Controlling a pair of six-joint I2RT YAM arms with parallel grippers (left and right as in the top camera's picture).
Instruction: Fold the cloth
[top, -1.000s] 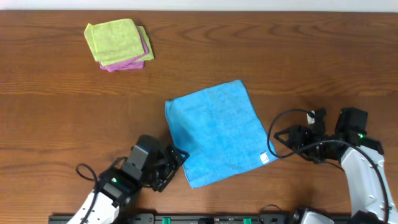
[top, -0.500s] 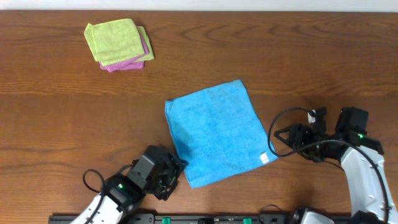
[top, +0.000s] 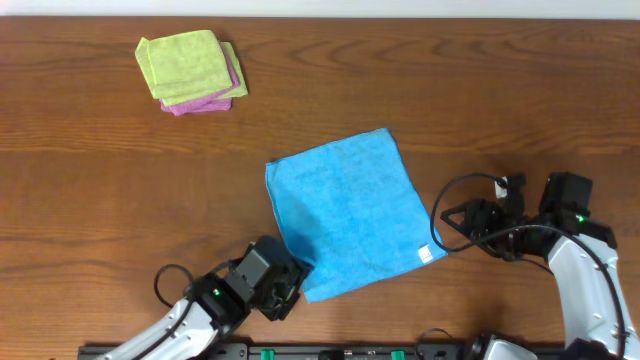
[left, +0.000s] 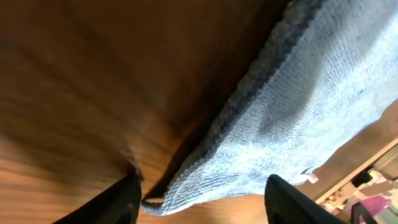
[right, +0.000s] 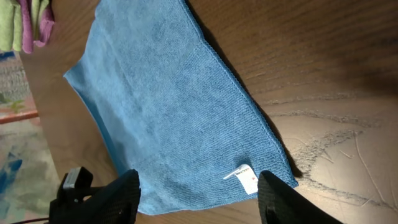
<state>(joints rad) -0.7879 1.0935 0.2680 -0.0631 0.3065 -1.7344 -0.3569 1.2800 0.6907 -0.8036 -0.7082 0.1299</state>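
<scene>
At the upper left of the overhead frame a lime-green folded cloth (top: 180, 62) is seen stacked on a pink-purple folded cloth (top: 207, 102); neither is touched. The cloth (top: 345, 215) is spread flat in a single layer at the middle of the frame, on the wooden table (top: 100, 180), turned slightly askew, with its white tag (top: 425, 254) near the lower right corner. No fold is seen in it, so the task is judged to be at its very start: no corner is gripped yet, and every fold is left to be made.

The left gripper (top: 285, 292) is found at the lower left of the cloth, right at its bottom corner. In the left wrist view its fingers (left: 121, 202) are held apart, and the corner's hem is seen lying between them on the wood; nothing is pinched. The right gripper (top: 448, 226) is placed just beside the cloth's right edge, near the tag. In the right wrist view its fingers (right: 118, 196) are likewise spread wide, the tagged corner is framed between them, and nothing is held.
</scene>
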